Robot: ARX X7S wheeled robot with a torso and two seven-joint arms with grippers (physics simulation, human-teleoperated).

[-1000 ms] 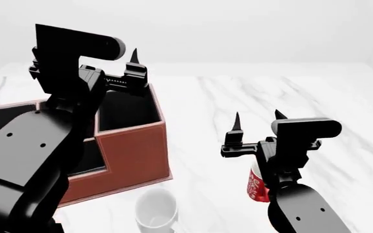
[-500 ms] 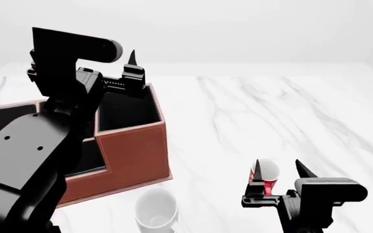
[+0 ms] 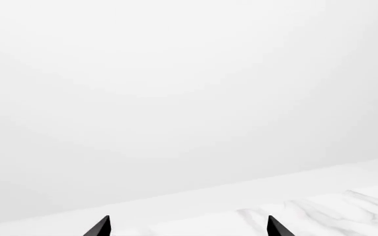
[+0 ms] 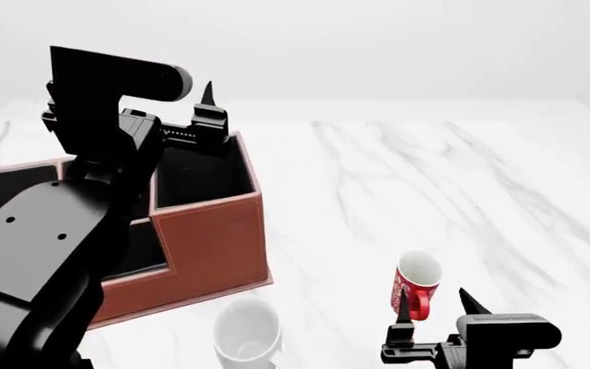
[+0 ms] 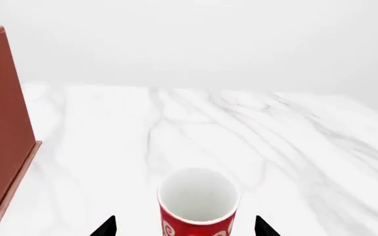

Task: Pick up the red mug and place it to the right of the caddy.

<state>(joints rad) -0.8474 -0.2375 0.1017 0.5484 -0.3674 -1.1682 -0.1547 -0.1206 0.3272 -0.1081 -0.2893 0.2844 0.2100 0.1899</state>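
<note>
Red mug (image 4: 417,283), head view: it stands upright on the white marble table (image 4: 429,177), to the right of the caddy (image 4: 205,231) and well apart from it, mouth up and white inside showing. The right gripper (image 4: 433,307) sits low just on the near side of the mug, its 2 black fingertips spread wider than the mug, touching nothing. A white mug (image 4: 246,330) stands near the caddy's front corner. The left gripper (image 4: 208,108) hangs above the caddy's tall rear compartment; only 1 tip shows clearly here.

Left wrist view: 2 finger points stand wide apart at the frame edge, with only bare wall and a strip of the table (image 3: 320,206) beyond; the left gripper (image 3: 187,227) holds nothing.

Right wrist view: the red mug (image 5: 198,202) is centred between the 2 spread tips of the right gripper (image 5: 185,227), its white lettering visible on the red wall; the caddy (image 5: 2,128) rises at one side.

Step in hand, as judged: approach and alignment for the grasp; the mug is not yet gripped. The next move calls for advancing the right gripper until the fingers flank the mug's wall, then closing squarely so the tapered cup does not tip or slide.
</note>
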